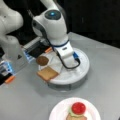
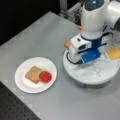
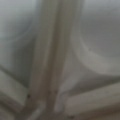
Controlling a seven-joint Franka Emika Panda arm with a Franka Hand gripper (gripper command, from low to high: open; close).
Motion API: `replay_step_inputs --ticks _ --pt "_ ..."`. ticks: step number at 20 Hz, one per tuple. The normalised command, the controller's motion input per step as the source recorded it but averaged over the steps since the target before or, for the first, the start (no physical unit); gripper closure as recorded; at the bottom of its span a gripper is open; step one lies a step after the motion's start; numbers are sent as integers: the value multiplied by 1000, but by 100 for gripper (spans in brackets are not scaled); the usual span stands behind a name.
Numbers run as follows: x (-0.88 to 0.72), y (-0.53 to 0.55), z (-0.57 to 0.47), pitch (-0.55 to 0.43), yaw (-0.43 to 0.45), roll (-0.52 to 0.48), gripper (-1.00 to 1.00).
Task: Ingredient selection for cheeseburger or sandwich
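Note:
The sandwich [image 2: 38,75] lies on the white plate [image 2: 23,83] as a tan toast square [image 2: 32,74], a light green disc [image 2: 40,72] and a red disc [image 2: 45,76]; in a front view the red disc [image 1: 78,108] sits on top. Ingredients lie in the white segmented tray [image 1: 75,77]: a toast square [image 1: 47,73], a dark brown patty [image 1: 42,60] and a yellow cheese square [image 2: 113,53]. My gripper [image 1: 64,61] hangs low over the tray's middle, its fingertips hidden under the hand. The wrist view shows only the tray's dividers [image 3: 50,62] up close.
The grey table [image 2: 37,32] holds the tray [image 2: 87,77] and the plate [image 1: 60,110]. My own white robot body [image 1: 10,30] and a fixture with orange tabs [image 1: 10,79] stand at a front view's left. A black edge [image 2: 12,110] runs along a front view's bottom left.

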Motion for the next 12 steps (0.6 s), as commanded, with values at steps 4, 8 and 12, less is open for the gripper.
replay_step_inputs --ticks 4,8,12 --pt "117 -105 -140 44 405 74 -100" --pt "111 -128 -146 47 384 78 -100" --pt "105 -163 -143 60 300 83 -100"
